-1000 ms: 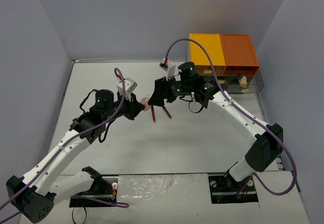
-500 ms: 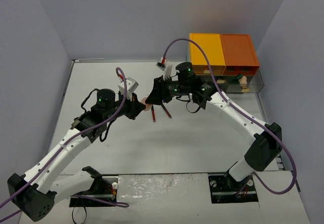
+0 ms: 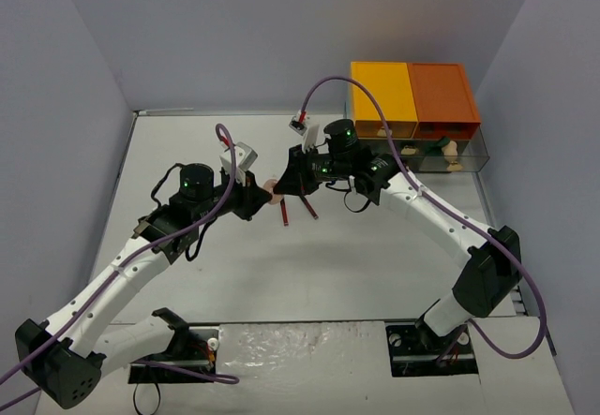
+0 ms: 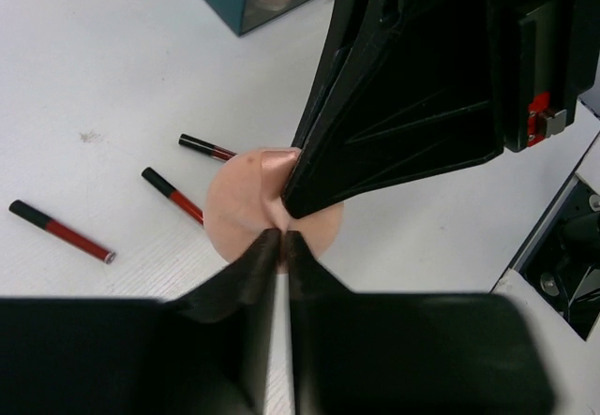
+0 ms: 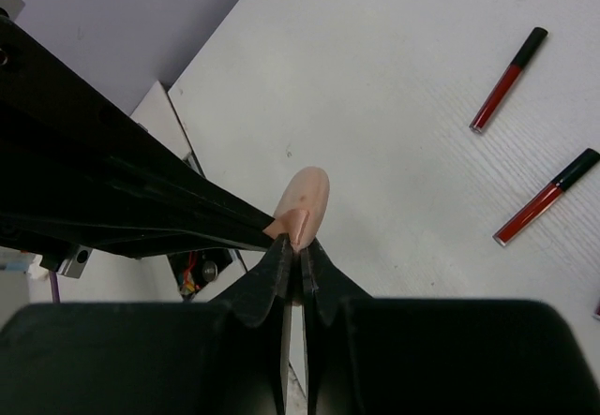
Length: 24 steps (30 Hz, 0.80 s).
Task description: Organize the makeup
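A flat round peach makeup puff [image 3: 270, 190] hangs above the table between my two arms. My left gripper [image 3: 264, 194] is shut on one edge of it, and my right gripper [image 3: 278, 186] is shut on the opposite edge. In the left wrist view the puff [image 4: 246, 211] sits at my left gripper [image 4: 278, 237], with the right gripper's black fingers [image 4: 394, 106] pinching its strap from above. In the right wrist view my right gripper [image 5: 298, 244] grips the puff [image 5: 307, 195] edge-on. Dark red makeup sticks [image 4: 64, 232] [image 4: 173, 196] [image 4: 208, 147] lie on the table beneath.
The drawer unit with its yellow top [image 3: 382, 92] and orange top [image 3: 442, 92] stands at the back right, a clear drawer [image 3: 450, 153] pulled out with small items inside. Grey walls close in the table on the left, back and right.
My right gripper has gone from open to shut on the puff's edge, and that arm has shifted slightly left. The left gripper kept its hold.
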Available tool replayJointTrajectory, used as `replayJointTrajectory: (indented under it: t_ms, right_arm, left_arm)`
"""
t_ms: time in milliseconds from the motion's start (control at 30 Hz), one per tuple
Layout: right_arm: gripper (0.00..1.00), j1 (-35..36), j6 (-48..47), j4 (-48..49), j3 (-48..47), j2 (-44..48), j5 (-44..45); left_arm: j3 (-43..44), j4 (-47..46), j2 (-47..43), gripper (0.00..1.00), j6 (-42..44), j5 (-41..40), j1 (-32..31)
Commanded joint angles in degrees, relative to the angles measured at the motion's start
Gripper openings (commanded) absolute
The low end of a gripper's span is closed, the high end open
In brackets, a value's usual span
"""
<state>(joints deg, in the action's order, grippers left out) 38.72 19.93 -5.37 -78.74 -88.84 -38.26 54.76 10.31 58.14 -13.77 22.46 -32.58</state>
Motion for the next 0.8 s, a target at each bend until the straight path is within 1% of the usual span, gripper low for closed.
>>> replayJointTrajectory:
  t_ms: [0,33,100,133,167,200,233,267,333,433,533,600,700,767]
  right_arm:
    - [0.0,-0.85,-1.34,3.62,-1.22,2.7,2.47]
    - [0.0,-1.32,-1.84,3.54,-1.17,3.19,3.7]
    - [0.0,-3.78,-2.22,3.44,-0.63,5.05,5.49]
    - [0.0,-5.4,-2.3,3.39,-0.13,6.08,6.51]
    - [0.0,-7.16,-2.35,3.3,0.46,7.11,7.59]
    - [0.0,-9.09,-2.35,3.1,1.14,8.15,8.63]
    - [0.0,-10.9,-2.47,2.65,1.87,9.41,10.01]
    - [0.0,-12.95,-2.76,1.88,2.47,10.54,11.65]
    - [0.0,-19.38,-3.36,0.42,3.0,12.21,14.11]
    - [0.0,-30.04,-2.86,-1.02,3.82,14.78,16.35]
    - [0.0,-39.41,-2.67,-2.22,3.94,16.21,18.39]
    - [0.0,-47.17,-2.29,-2.28,3.78,15.75,18.72]
    - [0.0,-53.35,-1.6,-2.37,2.6,13.13,18.74]
    - [0.0,-54.83,-1.16,-2.31,0.98,10.91,17.36]
  left_arm:
    - [3.7,-3.44,0.29,0.24,-0.27,-2.06,-0.38]
    - [3.62,-2.44,0.44,0.33,-0.62,-3.16,-0.38]
    - [3.6,-1.09,0.63,0.62,-0.88,-6.78,-0.31]
    - [3.6,-0.34,0.66,0.73,-1.11,-7.98,-0.34]
    - [3.6,0.51,0.64,0.81,-1.36,-9.29,-0.36]
    - [3.6,1.55,0.54,0.87,-1.47,-12.13,-0.26]
    - [3.6,2.38,0.29,0.93,-1.56,-14.33,-0.21]
    - [3.55,3.13,-0.08,0.96,-1.61,-16.22,-0.12]
    - [3.35,5.52,-0.88,0.97,-1.74,-21.19,0.61]
    - [2.68,8.43,-2.02,0.97,-1.91,-25.68,3.22]
    - [0.99,10.46,-3.06,0.97,-2.22,-26.56,6.94]
    - [-0.2,11.58,-4.11,0.97,-2.31,-26.83,11.11]
    - [-2.61,11.92,-4.94,0.97,-0.9,-26.93,14.45]
    - [-4.11,11.46,-5.25,0.97,0.28,-28.09,15.19]
